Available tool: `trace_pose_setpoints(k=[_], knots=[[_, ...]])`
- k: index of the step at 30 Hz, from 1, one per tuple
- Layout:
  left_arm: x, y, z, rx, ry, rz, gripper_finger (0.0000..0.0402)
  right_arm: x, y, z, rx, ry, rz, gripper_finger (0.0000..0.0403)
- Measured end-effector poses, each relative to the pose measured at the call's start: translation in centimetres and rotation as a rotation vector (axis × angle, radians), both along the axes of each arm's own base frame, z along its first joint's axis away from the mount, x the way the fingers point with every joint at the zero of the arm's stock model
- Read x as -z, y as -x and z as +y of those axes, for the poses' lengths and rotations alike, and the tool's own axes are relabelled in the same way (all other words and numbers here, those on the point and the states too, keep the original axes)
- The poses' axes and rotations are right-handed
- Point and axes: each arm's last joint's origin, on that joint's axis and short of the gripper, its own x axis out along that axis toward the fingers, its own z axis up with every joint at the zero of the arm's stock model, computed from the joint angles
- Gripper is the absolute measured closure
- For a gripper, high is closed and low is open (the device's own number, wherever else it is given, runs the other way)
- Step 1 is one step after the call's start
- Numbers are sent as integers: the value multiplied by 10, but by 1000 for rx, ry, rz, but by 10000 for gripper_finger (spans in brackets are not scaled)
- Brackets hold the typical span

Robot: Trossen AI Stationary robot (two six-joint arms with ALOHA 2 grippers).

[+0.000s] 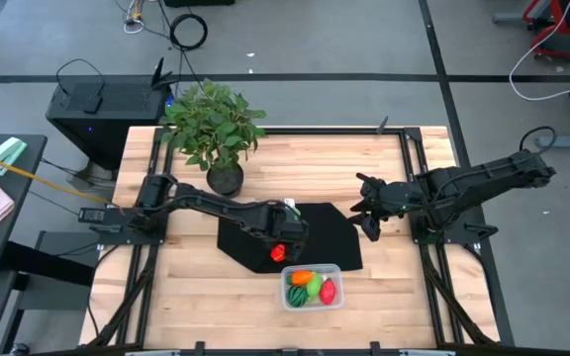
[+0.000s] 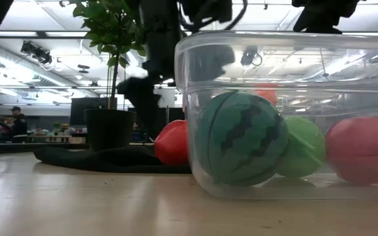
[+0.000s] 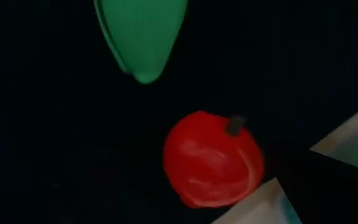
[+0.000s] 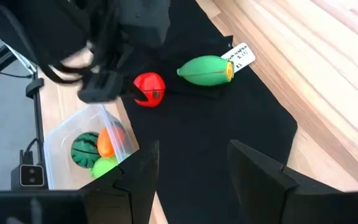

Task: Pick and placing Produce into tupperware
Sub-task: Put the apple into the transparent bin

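The left gripper (image 1: 283, 240) is hovering low over the black mat (image 1: 339, 242), right above a red tomato-like toy (image 1: 277, 253) that is lying on the mat's near part, just beyond the far edge of the tupperware (image 1: 335, 268); its fingers are parted, not closed on the toy, but from these views I cannot tell just how wide they are spread or whether they are touching the toy. In the left wrist view the red toy (image 3: 211, 158) is sitting with its dark stem showing, and a green pointed toy (image 3: 142, 34) is lying apart from it on the same mat. The right wrist view is showing that green toy (image 4: 205, 70) beside a white tag (image 4: 241, 56), with the red one (image 4: 149, 89) near it. The clear tub is resting on the wooden table (image 1: 394, 297) at the mat's near edge, holding a striped watermelon toy (image 2: 241, 137), a light green piece (image 2: 304, 144), an orange piece (image 1: 302, 278) and a red piece (image 1: 329, 291). The right gripper (image 1: 367, 210) is waiting over the right side of the mat, its fingers (image 4: 263, 171) standing parted with nothing between them. A potted plant (image 1: 214, 124) is standing at the far left.
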Motion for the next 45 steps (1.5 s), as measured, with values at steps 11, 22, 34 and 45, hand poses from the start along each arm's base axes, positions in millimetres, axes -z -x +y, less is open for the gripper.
trace_pose_setpoints(k=[11,22,34,45], knots=[[12,-2,-12,39,25,13,3,-1,0,0,-5,5,-4,206],[16,-4,-13,62,52,19,11,-1,0,0,-5,5,-8,206],[25,-6,-16,106,67,30,37,-1,0,0,0,10,-8,206],[26,-7,-15,118,38,26,95,-1,0,-1,12,21,-10,206]])
